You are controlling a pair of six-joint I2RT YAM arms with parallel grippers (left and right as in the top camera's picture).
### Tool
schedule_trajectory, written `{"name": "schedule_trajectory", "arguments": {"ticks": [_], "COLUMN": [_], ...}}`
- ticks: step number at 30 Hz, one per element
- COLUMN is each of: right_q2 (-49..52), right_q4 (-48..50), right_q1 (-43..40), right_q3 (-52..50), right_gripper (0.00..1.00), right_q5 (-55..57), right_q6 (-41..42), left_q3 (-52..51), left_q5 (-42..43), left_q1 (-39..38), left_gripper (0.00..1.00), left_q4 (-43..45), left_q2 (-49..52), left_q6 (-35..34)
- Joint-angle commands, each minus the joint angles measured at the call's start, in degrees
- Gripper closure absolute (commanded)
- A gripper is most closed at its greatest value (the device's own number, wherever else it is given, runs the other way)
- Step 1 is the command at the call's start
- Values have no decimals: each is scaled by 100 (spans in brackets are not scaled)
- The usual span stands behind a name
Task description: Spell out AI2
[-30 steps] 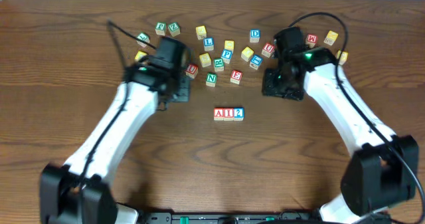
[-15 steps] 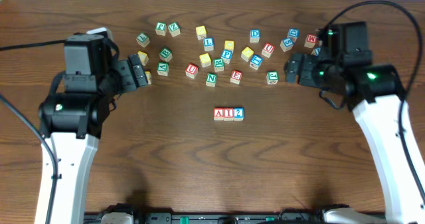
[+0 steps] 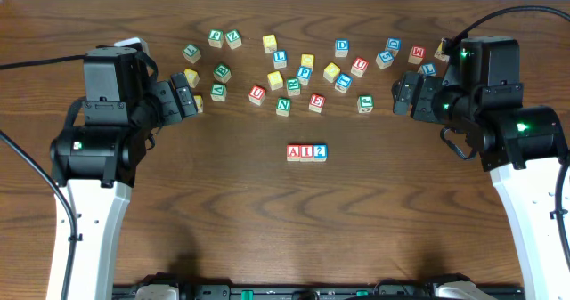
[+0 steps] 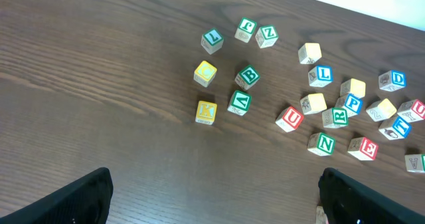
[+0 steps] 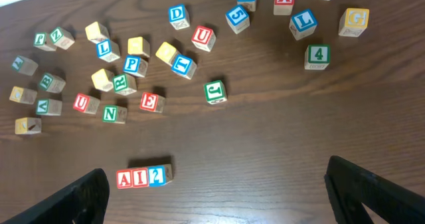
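Note:
Three letter blocks stand touching in a row at the table's middle: a red A (image 3: 294,152), a red I (image 3: 306,152) and a blue 2 (image 3: 320,152). The right wrist view shows the same row, A (image 5: 124,179), I (image 5: 140,178), 2 (image 5: 157,176), reading AI2. My left gripper (image 3: 189,95) is raised at the left, open and empty, well away from the row. Its fingers stand wide apart in the left wrist view (image 4: 216,201). My right gripper (image 3: 401,95) is raised at the right, also open and empty (image 5: 219,197).
Several loose letter blocks lie scattered across the back of the table, among them a red U (image 3: 256,93), a green N (image 3: 283,106) and a green J (image 3: 365,103). A yellow K (image 4: 206,111) lies near the left gripper.
Both arms have pulled back from the table's middle to the sides and risen. Both grippers have opened wide. The AI2 row has not moved.

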Motion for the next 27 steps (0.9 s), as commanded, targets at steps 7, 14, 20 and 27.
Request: {"name": "schedule_trajectory", "arguments": {"ticks": [7,14,20,27], "right_q2": [-42,-46,-1001,-2992], "right_q4": [-673,37,1751,3598], "right_q1": [-42,-59,-234,-581], "right_q3": [98,-37,-1255,-3560], "right_gripper": [1,1,1,1], "right_q5": [337,363,358,337], "right_q6": [-63,-697,-1191,-1204], "left_q3": [107,107,107,107], "left_q5": [-52,-52,-52,-52], "left_q1": [24,24,24,24], "left_gripper": [2,2,2,2], "left_q4": [0,0,0,0], "left_q2": [28,28,28,28], "left_q6": [72,72,72,72]}}
